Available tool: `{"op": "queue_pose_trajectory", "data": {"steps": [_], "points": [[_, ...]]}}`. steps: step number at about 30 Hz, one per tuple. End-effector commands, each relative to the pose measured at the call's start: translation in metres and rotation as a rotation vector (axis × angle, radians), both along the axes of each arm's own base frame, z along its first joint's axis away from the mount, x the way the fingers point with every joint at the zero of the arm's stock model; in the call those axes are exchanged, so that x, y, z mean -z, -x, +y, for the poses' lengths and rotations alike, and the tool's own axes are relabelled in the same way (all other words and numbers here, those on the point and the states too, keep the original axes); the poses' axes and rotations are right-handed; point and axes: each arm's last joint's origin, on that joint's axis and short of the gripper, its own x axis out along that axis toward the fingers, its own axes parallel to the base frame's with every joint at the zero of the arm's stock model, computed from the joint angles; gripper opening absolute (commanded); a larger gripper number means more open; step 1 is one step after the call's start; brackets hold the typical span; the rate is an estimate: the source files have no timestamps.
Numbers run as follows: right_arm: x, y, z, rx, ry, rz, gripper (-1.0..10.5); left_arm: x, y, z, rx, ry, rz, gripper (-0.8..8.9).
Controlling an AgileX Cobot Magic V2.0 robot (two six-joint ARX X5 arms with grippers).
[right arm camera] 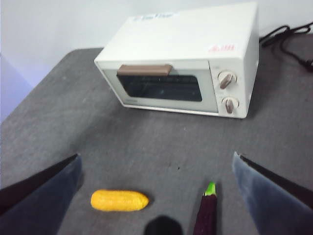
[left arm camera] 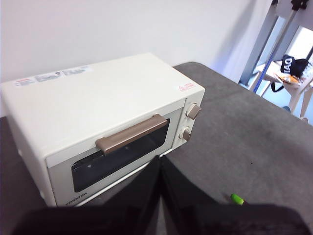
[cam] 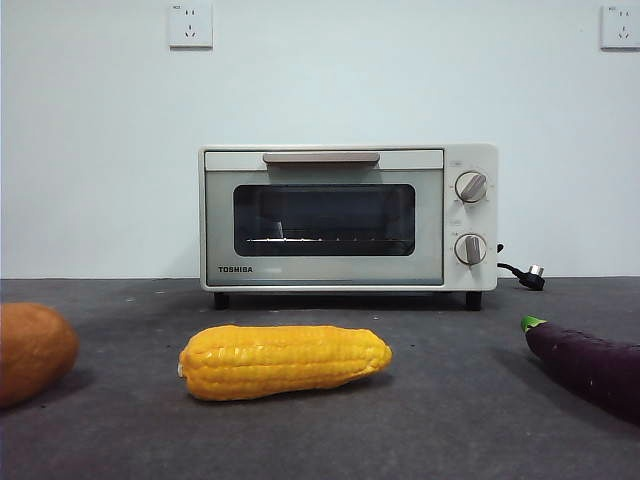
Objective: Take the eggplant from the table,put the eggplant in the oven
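The dark purple eggplant (cam: 590, 365) lies on the grey table (cam: 450, 420) at the front right, its green stem tip pointing toward the oven. In the right wrist view the eggplant (right arm camera: 207, 215) lies below and between the wide-apart jaws of my right gripper (right arm camera: 155, 156), which is open, empty and high above the table. The cream-white oven (cam: 348, 217) stands at the back centre with its door closed. My left gripper (left arm camera: 160, 162) is shut on nothing and hovers above the table in front of the oven (left arm camera: 102, 105); only the eggplant's green tip (left arm camera: 237, 199) shows there.
A yellow corn cob (cam: 285, 361) lies in front of the oven, left of the eggplant. A round orange-brown vegetable (cam: 32, 352) sits at the far left edge. The oven's black cord and plug (cam: 528, 274) trail to its right.
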Motion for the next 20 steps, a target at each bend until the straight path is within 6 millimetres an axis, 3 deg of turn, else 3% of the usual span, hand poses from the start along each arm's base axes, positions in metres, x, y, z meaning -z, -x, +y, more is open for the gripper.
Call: {"op": "queue_pose_trajectory", "data": {"steps": [1,15,20], "points": [[-0.001,0.001,0.0,-0.004,-0.001,0.003,6.1,0.003,-0.019,-0.009,0.029,-0.033,0.0,-0.06],[0.0,0.002,0.0,-0.004,0.0,0.018,6.0,0.03,-0.12,-0.051,0.077,-0.108,0.064,-0.06],[0.001,0.002,0.0,-0.004,0.0,0.018,6.0,0.045,-0.145,-0.066,0.091,-0.115,0.083,-0.06]]}}
